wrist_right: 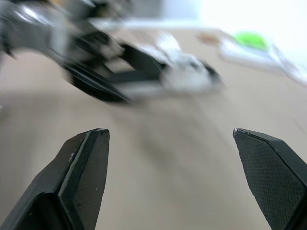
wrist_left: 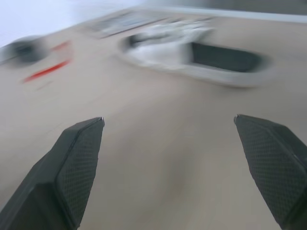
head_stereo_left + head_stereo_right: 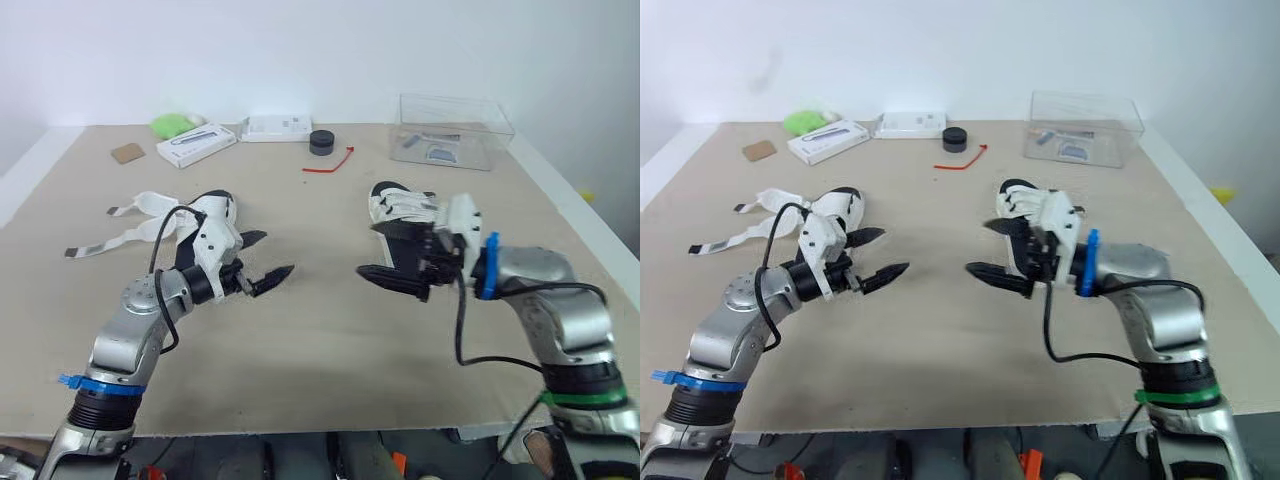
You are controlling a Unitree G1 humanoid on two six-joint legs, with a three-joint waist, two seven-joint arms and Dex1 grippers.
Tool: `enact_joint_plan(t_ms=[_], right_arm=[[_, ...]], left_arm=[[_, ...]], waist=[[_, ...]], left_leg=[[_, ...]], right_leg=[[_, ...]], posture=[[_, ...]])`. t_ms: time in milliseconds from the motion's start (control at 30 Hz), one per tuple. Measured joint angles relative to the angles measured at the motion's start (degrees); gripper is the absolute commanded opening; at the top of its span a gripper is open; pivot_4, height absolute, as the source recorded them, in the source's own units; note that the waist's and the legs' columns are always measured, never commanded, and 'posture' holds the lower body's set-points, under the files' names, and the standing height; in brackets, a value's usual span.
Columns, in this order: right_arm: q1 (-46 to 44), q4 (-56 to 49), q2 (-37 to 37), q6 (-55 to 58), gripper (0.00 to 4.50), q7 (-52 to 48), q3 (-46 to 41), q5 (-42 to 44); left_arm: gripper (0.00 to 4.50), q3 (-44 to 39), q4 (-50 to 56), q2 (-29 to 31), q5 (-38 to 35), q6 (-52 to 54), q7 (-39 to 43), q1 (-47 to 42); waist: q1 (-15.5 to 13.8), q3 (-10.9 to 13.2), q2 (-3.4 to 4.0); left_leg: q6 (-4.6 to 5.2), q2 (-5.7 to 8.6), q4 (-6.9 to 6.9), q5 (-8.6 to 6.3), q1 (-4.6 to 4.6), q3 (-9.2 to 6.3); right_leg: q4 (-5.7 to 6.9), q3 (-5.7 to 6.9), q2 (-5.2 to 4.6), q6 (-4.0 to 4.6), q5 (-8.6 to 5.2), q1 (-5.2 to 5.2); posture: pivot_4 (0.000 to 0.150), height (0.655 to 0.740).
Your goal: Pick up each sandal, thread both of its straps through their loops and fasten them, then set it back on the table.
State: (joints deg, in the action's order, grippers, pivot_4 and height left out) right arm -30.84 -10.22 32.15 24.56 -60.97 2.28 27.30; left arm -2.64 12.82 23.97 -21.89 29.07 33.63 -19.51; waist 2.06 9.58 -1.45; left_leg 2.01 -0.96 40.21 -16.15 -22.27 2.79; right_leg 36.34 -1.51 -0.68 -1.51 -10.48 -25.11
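Your left fingers (image 2: 76, 158) and right fingers (image 1: 81, 163) are wide, empty; probably grip the light sandal (image 3: 222, 207) by stiff sole, not floppy straps (image 3: 148, 201).

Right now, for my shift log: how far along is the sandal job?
Apparently done: the right sandal lies on the table, straps closed across it. In hand: nothing; the left gripper and right gripper are open and empty. Left: the left sandal, its loose straps splayed over the table.
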Motion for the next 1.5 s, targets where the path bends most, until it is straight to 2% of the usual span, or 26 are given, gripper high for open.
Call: enact_joint_plan(t_ms=[67,100,233,400,500,667,1100,1300,1400,1500], right_arm=[[-2.3,2.1,-3.5,-1.3,4.42,0.0,2.5,-0.2],[-2.4,2.6,-3.7,-1.7,4.42,-0.1,2.6,-0.5],[-4.3,7.3,-5.1,-7.7,4.42,-1.7,4.7,-3.6],[-4.7,10.9,-5.8,-11.3,4.42,-3.0,6.0,-5.4],[-5.5,14.2,-7.3,-13.0,4.42,-2.9,6.7,-6.5],[-7.5,17.3,-7.9,-15.3,4.42,-3.0,6.8,-8.2],[-8.3,19.5,-8.7,-17.9,4.42,-2.6,6.8,-10.2],[-9.5,21.7,-8.8,-19.1,4.42,-2.4,6.7,-11.3],[-9.5,21.7,-8.8,-19.1,4.50,-2.4,6.7,-11.7],[-9.5,21.6,-8.8,-19.1,4.50,-2.3,6.7,-11.8]], left_arm=[[4.50,-0.6,5.3,-2.1,1.1,4.2,-7.4,0.6],[4.50,-0.6,6.5,-2.6,1.5,4.7,-8.7,0.8],[4.50,-1.9,12.9,-7.8,6.0,10.8,-22.3,3.3],[4.50,-2.4,14.2,-10.0,9.5,13.7,-29.2,5.2],[4.50,-2.3,12.0,-11.4,9.7,13.6,-29.6,4.9],[4.50,-2.8,4.5,-14.1,8.9,13.6,-29.5,-1.2],[4.50,-4.4,-11.1,-14.5,8.6,9.0,-28.2,-9.1],[4.50,-4.4,-20.1,-13.8,9.8,3.4,-26.6,-12.9],[3.76,-4.3,-22.3,-13.8,10.3,1.2,-25.5,-13.5],[2.59,-4.4,-23.0,-13.7,10.3,0.5,-24.7,-13.7]], waist=[[-0.5,0.0,-0.01],[-0.6,0.0,-0.01],[-0.9,0.0,-0.06],[-0.9,0.0,-0.06],[-0.9,0.0,-0.07],[-0.9,0.0,-0.08],[-0.9,0.0,-0.08],[-0.9,0.0,-0.08],[-0.9,0.0,-0.08],[-0.9,0.0,-0.08]], left_leg=[[-0.15,0.02,0.00,-0.02,-0.16,0.06],[-0.19,0.04,0.00,-0.04,-0.16,0.07],[-0.40,0.19,0.00,-0.17,-0.20,0.13],[-0.42,0.24,0.00,-0.19,-0.19,0.14],[-0.46,0.22,0.00,-0.15,-0.18,0.12],[-0.53,0.23,0.00,0.02,-0.17,0.13],[-0.54,0.23,-0.01,0.01,-0.20,0.12],[-0.55,0.23,-0.01,0.02,-0.19,0.12],[-0.55,0.23,-0.01,0.02,-0.19,0.12],[-0.55,0.23,-0.01,0.02,-0.19,0.12]], right_leg=[[0.02,-0.04,-0.07,0.40,0.23,-0.14],[0.02,-0.05,-0.11,0.40,0.23,-0.14],[-0.04,0.13,-0.62,0.36,0.25,-0.14],[-0.07,0.22,-0.71,0.36,0.25,-0.13],[-0.04,0.26,-0.64,0.43,0.24,-0.14],[-0.05,0.33,-0.51,0.45,0.30,-0.12],[-0.03,0.33,-0.56,0.47,0.29,-0.15],[-0.03,0.36,-0.56,0.48,0.29,-0.15],[-0.03,0.35,-0.60,0.48,0.29,-0.15],[-0.03,0.35,-0.64,0.47,0.30,-0.15]], posture=[[0.150,0.7400],[0.150,0.7400],[0.150,0.7400],[0.150,0.7400],[0.150,0.7400],[0.150,0.7400],[0.150,0.7400],[0.150,0.7400],[0.150,0.7400],[0.150,0.7400]])
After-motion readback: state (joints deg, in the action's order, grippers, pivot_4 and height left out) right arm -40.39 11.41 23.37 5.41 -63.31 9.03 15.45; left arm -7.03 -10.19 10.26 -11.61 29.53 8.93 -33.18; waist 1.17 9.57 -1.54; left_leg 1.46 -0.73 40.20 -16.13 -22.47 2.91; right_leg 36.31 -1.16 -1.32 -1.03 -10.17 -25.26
